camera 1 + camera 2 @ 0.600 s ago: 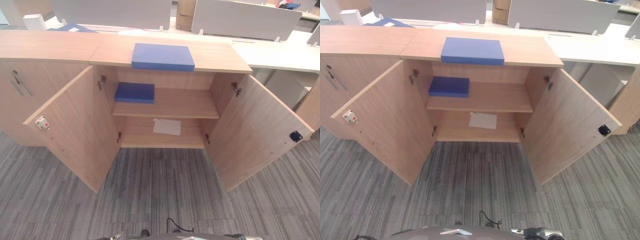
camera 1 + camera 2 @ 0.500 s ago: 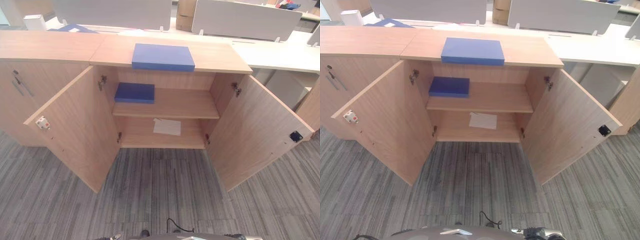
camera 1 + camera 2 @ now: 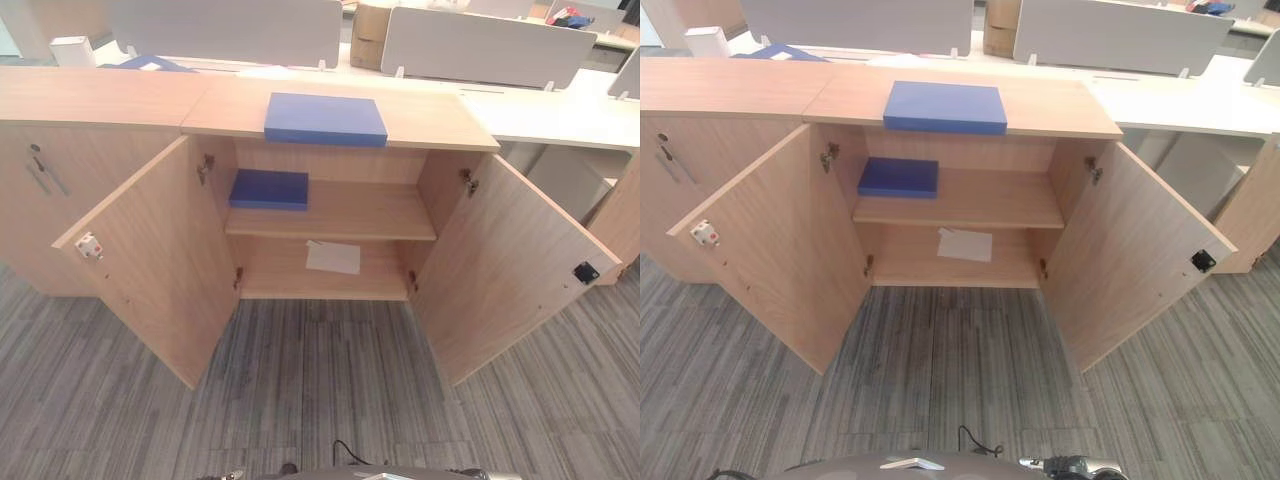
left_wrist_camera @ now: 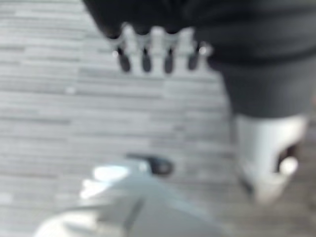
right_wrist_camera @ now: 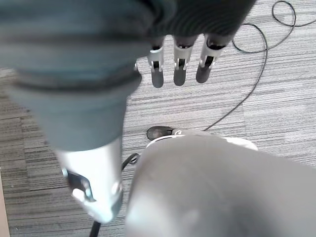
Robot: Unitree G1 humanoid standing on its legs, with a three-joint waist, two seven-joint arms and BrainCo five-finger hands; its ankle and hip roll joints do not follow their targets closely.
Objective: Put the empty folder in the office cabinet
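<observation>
The blue folder [image 3: 325, 119] lies flat on the cabinet top [image 3: 430, 108], upper centre of the frame, long axis left-right, just above the open cabinet [image 3: 330, 215]. Inside, a second blue folder [image 3: 269, 188] sits at the upper shelf's left, and a white sheet [image 3: 333, 257] on the bottom board. Left hand [image 4: 157, 47] and right hand [image 5: 180, 61] hang relaxed, fingers straight, empty, over the carpet [image 3: 320, 370], well apart from the folder; neither looks nearer.

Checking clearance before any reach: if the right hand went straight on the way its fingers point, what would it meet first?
Probably the grey striped carpet floor: the right hand hangs open, fingers pointing down at it, nothing between as far as its wrist view shows.
</observation>
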